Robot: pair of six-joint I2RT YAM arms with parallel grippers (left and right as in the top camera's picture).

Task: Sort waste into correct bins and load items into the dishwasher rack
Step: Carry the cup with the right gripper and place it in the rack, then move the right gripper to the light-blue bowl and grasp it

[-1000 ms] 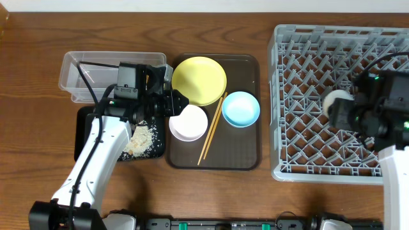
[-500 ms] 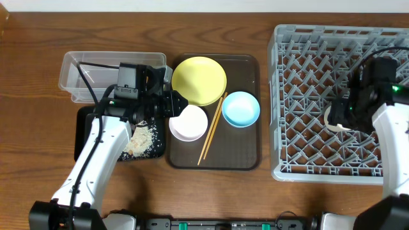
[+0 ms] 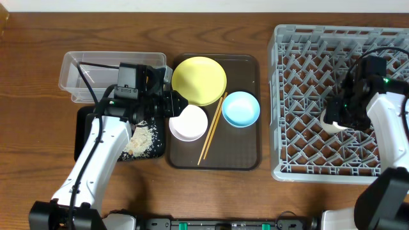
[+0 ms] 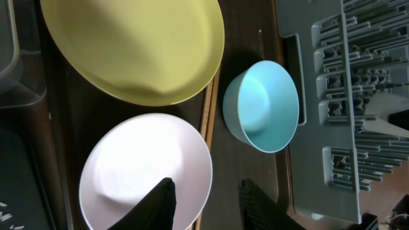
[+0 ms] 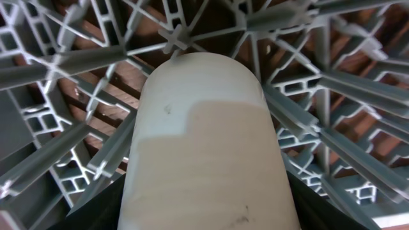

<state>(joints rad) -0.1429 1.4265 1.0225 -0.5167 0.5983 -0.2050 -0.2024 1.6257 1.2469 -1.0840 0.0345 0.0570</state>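
My left gripper (image 3: 174, 103) (image 4: 208, 191) stands open astride the near rim of the white bowl (image 3: 188, 122) (image 4: 128, 166), one finger over the inside and the other outside with a gap. The yellow plate (image 3: 199, 80) (image 4: 134, 45), light blue bowl (image 3: 241, 108) (image 4: 265, 105) and chopsticks (image 3: 212, 128) (image 4: 208, 121) lie around it. My right gripper (image 3: 339, 115) (image 5: 208, 211) is shut on the pale cup (image 3: 333, 121) (image 5: 204, 147), low inside the grey dishwasher rack (image 3: 307, 64) (image 5: 64, 64), the cup's far end at the lattice.
The dishes lie on a brown tray (image 3: 246, 160). At the left are the clear plastic box (image 3: 73, 73) and the black tray (image 3: 86, 128), which holds whitish crumbs (image 3: 142, 139). The rack's wall (image 4: 339, 96) rises just right of the brown tray.
My right gripper has turned and lowered the cup toward the rack's floor. The left arm and the dishes have not moved.
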